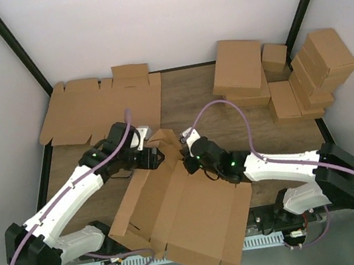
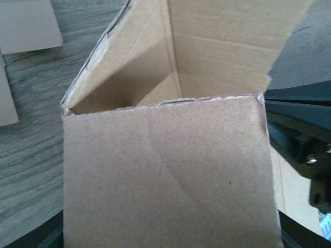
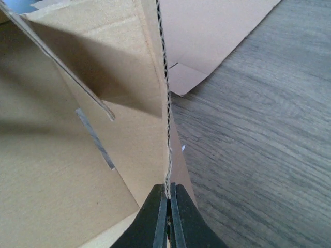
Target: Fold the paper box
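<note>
The paper box lies as a partly folded brown blank between the arms, its far end raised into walls. My left gripper stands at the raised far-left corner. In the left wrist view a flap fills the space over the jaws. Only dark finger edges show at both sides of it, wide apart. My right gripper is shut on the top edge of an upright wall, and the right wrist view shows the corrugated edge pinched between the fingertips.
A stack of flat blanks lies at the back left. Closed brown boxes are piled at the back right, with more of them against the right wall. The right arm's black body stands close beside the left gripper.
</note>
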You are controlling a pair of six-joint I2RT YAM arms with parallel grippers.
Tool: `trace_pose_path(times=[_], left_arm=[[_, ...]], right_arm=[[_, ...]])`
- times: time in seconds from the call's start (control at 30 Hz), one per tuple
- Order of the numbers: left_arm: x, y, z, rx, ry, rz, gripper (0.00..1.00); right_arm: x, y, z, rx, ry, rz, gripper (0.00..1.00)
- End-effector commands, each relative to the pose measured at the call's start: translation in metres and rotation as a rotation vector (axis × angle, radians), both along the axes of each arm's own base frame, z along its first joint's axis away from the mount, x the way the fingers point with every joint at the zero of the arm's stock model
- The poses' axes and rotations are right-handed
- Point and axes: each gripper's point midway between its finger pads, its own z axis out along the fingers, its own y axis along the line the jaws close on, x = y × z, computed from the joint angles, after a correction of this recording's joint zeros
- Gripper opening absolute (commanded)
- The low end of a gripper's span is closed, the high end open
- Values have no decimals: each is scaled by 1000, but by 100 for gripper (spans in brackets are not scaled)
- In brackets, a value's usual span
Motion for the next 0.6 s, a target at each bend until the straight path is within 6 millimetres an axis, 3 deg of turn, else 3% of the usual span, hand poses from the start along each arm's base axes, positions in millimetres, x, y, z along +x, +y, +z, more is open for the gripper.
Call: trace_pose_path(times=[0.0,0.1,0.3,0.57], left_arm=[[9,-21,28,-42,-93,-12,67],[7,-28,28,-20,-106,-23,67],[6,-39,28,17,-133,-40,67],[23,-19,27,101,-179,51,73]], right_arm=[[-12,4,-8,43,60,-36,1],[-20,4,-9,48,69,-47,1],[-28,11,9,58,44,-54,1],[-13,-26,25,32,-102,-172,1]])
